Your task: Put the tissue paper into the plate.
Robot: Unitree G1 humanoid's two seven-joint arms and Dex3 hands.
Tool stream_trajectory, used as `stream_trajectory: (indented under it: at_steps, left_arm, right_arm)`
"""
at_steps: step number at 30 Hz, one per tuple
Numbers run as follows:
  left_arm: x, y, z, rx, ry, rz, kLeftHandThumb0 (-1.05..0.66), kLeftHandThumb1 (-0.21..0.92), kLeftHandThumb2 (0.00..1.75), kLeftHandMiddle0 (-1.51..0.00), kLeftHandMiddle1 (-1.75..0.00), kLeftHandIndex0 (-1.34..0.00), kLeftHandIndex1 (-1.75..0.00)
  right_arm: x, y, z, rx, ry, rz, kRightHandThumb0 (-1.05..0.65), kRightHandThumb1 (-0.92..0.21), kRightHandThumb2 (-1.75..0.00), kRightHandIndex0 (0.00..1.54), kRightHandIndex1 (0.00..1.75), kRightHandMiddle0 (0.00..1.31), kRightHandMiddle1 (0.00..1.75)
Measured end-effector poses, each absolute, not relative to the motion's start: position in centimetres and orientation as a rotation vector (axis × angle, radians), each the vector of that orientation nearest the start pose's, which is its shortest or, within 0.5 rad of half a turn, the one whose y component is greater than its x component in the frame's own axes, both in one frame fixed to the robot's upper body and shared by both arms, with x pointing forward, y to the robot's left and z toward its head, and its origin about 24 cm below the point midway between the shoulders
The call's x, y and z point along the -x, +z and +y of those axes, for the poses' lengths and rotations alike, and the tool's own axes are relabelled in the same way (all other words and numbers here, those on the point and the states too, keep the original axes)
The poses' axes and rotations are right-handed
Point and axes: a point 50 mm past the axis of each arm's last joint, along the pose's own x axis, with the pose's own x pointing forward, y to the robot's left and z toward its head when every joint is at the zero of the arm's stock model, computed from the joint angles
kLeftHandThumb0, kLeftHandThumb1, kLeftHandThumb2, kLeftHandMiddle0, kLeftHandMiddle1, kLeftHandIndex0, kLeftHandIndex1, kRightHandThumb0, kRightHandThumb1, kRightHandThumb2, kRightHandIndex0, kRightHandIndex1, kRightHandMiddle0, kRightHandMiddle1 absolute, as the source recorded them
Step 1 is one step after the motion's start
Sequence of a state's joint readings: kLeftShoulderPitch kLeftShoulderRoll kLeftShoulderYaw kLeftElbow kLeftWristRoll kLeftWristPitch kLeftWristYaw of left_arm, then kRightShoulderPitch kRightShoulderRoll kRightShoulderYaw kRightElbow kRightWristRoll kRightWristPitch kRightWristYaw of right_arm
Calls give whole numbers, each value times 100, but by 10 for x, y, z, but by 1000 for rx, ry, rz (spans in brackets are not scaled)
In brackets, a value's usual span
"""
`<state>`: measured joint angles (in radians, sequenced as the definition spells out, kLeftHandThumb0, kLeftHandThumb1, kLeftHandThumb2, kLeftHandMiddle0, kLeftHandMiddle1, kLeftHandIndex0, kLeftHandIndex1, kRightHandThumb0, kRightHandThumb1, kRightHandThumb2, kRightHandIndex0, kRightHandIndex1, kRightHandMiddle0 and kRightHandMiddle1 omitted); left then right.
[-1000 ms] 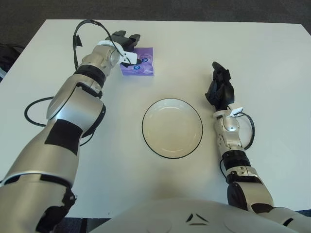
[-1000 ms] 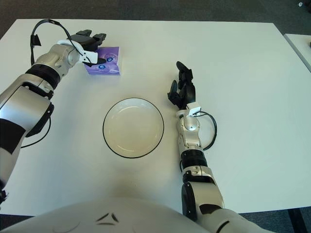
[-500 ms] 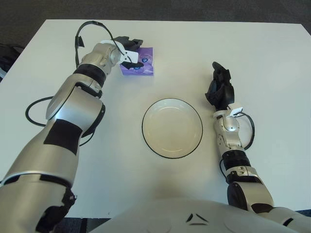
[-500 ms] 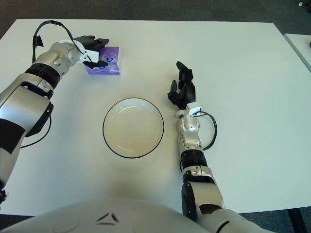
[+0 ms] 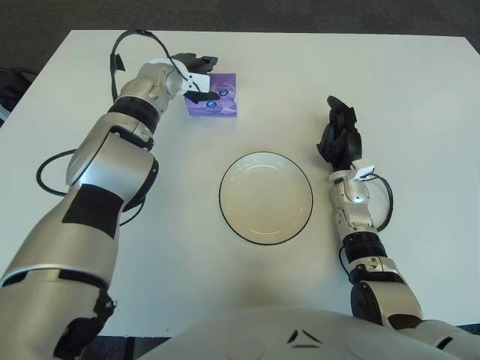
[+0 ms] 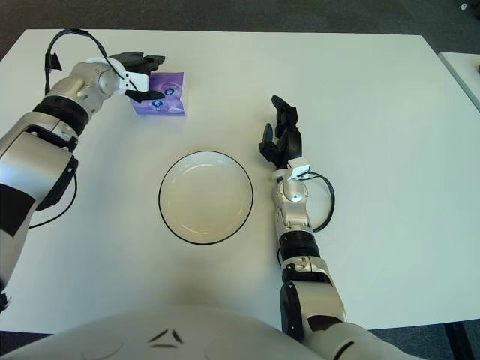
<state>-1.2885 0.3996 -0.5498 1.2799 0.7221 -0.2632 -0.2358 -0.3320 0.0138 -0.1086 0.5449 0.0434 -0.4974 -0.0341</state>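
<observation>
Left eye view: one tissue pack [image 5: 214, 95] (purple), one plate [image 5: 265, 197], two robot hands.

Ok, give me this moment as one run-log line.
left hand: open, at tissue pack's left edge, no grasp | tissue pack: flat on table, beyond plate | plate: empty | right hand: idle, right of plate

Left hand [image 5: 196, 73] covers far-left corner and left edge of purple tissue pack [image 5: 217, 96]; finger contact with pack not discernible. Print on pack too small to read. Right hand [image 6: 281, 136]: dark fingers bunched, overlapping; individual finger positions hard to separate. Worktop [image 5: 420, 97]: near edge hidden behind robot torso [image 5: 285, 334]; left and right corners cut by picture edges in left eye view. Left arm lower part runs off bottom-left edge. Dark object [image 5: 9, 86] at left edge cut off, unidentifiable.
</observation>
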Motion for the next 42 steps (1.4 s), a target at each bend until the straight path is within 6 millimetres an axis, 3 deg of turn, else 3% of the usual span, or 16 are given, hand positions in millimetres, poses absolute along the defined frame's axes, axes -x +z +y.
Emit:
stream_trajectory:
  at_steps: [17, 42]
  left_arm:
    - [-424, 183, 143, -1688, -443, -29, -105, 92, 68, 0, 0, 0, -1]
    - [-422, 162, 131, -1832, -486, -51, -105, 92, 69, -7, -3, -2, -4]
  right_arm:
    - [-306, 50, -149, -77, -64, -268, -67, -92, -77, 25, 1, 0, 70]
    - [-306, 51, -149, -79, -71, -270, -66, -92, -78, 26, 1, 0, 72]
